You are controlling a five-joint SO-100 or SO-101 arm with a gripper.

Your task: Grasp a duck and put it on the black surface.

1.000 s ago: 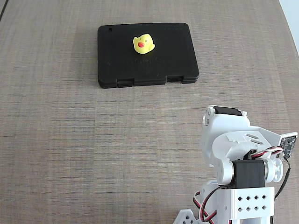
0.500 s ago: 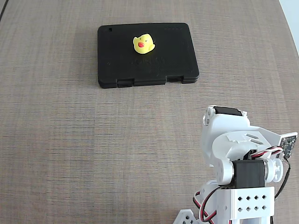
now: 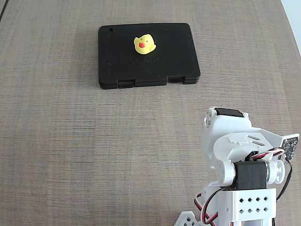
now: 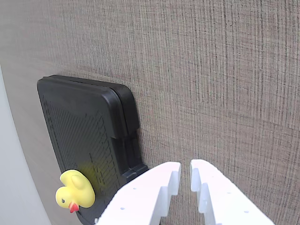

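The yellow duck (image 3: 144, 44) with its red-orange beak sits on the black case (image 3: 174, 56), near the case's far middle in the fixed view. The case lies flat on the table with its latch notches facing the arm. In the wrist view the duck (image 4: 75, 190) shows at the lower left, on the case (image 4: 79, 122). My gripper (image 4: 185, 174) enters from the bottom of the wrist view. Its white fingers (image 4: 154, 187) are nearly together with nothing between them, well away from the duck. In the fixed view the arm (image 3: 244, 160) is folded back at the lower right and the fingertips are hidden.
The wood-grain table (image 3: 94, 141) stretches between the arm and the case. The arm's base (image 3: 244, 202) stands at the bottom right. The table's edge shows at the top right (image 3: 294, 14) and as a pale strip at the left of the wrist view (image 4: 14, 178).
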